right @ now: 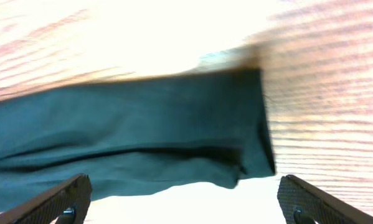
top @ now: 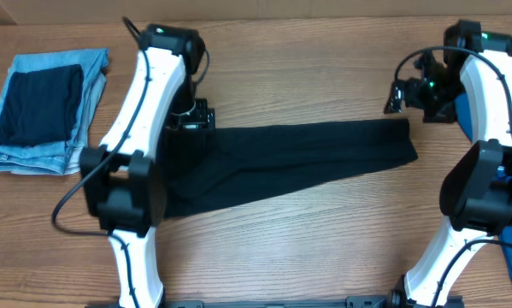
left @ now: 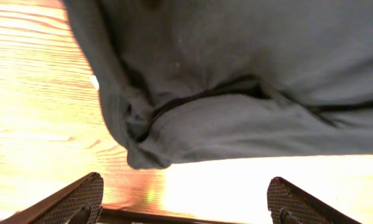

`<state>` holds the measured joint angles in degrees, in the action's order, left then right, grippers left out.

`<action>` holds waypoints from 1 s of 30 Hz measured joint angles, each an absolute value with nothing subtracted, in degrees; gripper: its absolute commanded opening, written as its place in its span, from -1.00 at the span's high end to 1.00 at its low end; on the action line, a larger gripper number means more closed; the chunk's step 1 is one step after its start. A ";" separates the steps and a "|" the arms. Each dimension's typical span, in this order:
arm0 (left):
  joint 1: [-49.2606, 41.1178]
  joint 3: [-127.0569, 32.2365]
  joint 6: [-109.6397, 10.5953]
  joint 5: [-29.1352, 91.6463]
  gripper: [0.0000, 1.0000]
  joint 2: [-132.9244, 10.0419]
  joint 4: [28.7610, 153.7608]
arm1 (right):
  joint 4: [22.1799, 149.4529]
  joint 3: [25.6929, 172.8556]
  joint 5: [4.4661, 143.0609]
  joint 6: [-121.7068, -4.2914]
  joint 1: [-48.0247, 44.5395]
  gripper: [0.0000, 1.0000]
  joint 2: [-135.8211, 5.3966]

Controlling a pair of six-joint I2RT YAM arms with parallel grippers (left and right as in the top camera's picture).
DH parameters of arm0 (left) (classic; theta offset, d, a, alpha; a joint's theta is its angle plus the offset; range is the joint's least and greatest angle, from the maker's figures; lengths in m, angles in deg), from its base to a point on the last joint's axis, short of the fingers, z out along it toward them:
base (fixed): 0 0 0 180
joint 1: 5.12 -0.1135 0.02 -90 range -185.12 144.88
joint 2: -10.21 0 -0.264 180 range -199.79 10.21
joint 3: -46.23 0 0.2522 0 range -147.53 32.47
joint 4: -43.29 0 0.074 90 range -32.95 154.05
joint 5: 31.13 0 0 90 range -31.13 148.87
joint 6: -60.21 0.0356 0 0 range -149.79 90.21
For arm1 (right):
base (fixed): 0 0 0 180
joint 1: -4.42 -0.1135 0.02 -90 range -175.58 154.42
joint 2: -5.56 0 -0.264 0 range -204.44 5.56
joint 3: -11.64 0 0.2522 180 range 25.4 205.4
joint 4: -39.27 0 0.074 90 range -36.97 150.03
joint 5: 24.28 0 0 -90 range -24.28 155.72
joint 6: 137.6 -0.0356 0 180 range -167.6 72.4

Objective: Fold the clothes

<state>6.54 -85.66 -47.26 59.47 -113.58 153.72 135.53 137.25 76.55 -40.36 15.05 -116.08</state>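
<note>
Between folds, black T-shirt (top: 324, 145) in long strip | left pincer (left: 186, 200), right pincer (right: 186, 200) wide, empty, at its ends | I'd next fold crosswise

White links (top: 144, 81), black joints (top: 119, 192) — dark left gripper (left: 187, 204).

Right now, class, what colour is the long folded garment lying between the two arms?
The soft fabric T-shirt is plain black; overhead view shows it best.
</note>
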 measured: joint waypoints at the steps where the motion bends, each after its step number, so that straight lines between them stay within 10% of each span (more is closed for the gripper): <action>1: 6.54 -86.05 -47.46 59.43 -0.56 -112.18 153.76 | 135.77 137.99 76.99 -40.40 14.16 -0.67 -115.97; 3: 6.69 -86.45 -47.83 58.86 0.86 -110.32 153.80 | 136.40 138.21 77.71 -40.36 11.49 0.55 -115.84; 4: 6.85 -86.38 -48.29 58.49 0.92 -110.28 153.72 | 136.43 138.21 77.91 -40.42 10.53 0.92 -115.84; 30: 14.34 -60.63 -52.07 56.28 0.92 -110.46 136.43 | 129.52 123.90 79.02 -43.11 5.09 0.92 -115.78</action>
